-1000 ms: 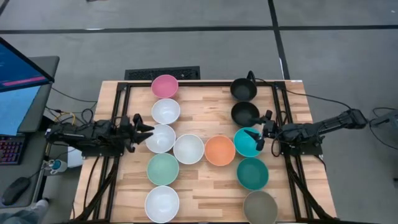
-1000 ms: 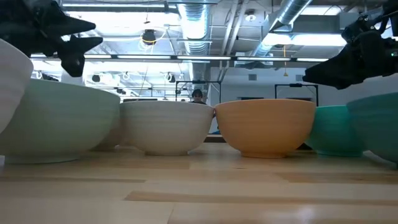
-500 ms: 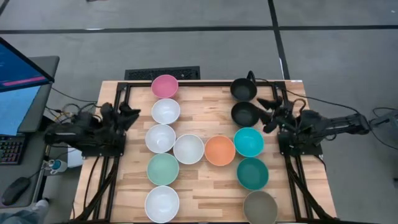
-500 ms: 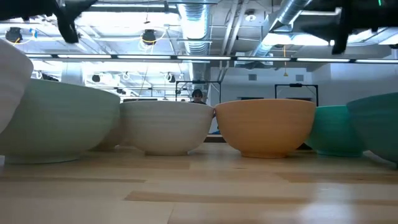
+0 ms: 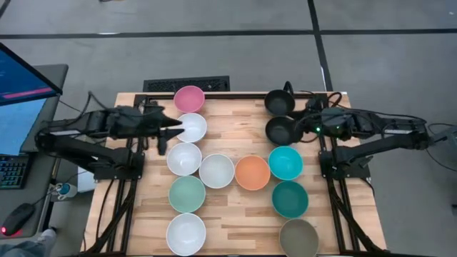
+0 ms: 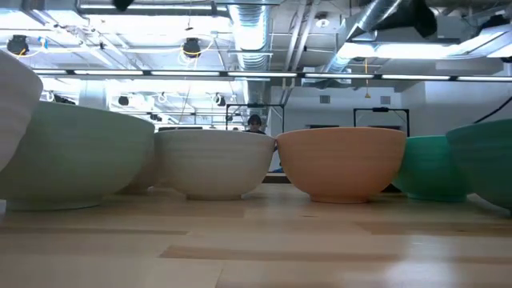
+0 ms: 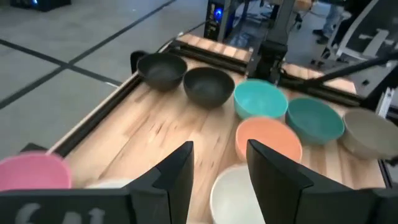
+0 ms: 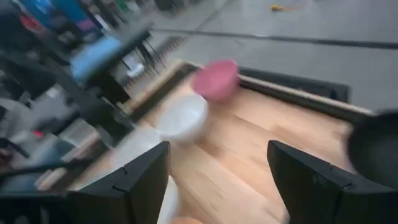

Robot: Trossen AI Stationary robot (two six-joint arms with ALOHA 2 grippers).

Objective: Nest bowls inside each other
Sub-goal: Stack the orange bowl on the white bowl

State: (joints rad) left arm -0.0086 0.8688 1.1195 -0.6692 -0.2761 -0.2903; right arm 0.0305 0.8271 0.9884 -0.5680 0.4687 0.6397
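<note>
Bowls (image 5: 216, 170) seen from above: twelve, all upright and separate on wooden table (image 5: 235, 125), none nested yet. By colour: one pink (image 5: 189, 98), four white, one pale green (image 5: 187, 193), one orange (image 5: 252, 172), two teal, two black, one grey-olive (image 5: 298, 238). Left gripper (image 5: 169, 134) raised at the edge of the second white bowl (image 5: 191, 127), carrying nothing. Right gripper (image 5: 300, 127) just beside the nearer black bowl (image 5: 282, 130), also empty.

Table-height view: bowl walls in a row, pale green, white, orange, teal; right gripper's dark fingertips at the top edge, right of centre.

Left wrist view: fingers (image 7: 177, 174) parted with a moderate gap, nothing between them, white and orange bowls beyond.

Right wrist view: fingers (image 8: 146, 180) spread wide, nothing held, pink bowl farther off.

Handling, as a judgement: probably rigid, light, smooth and rather slippery; possibly breakable if ceramic. Best taken by the rim, one finger inside and one outside the wall, then lowered level into a neighbour.
</note>
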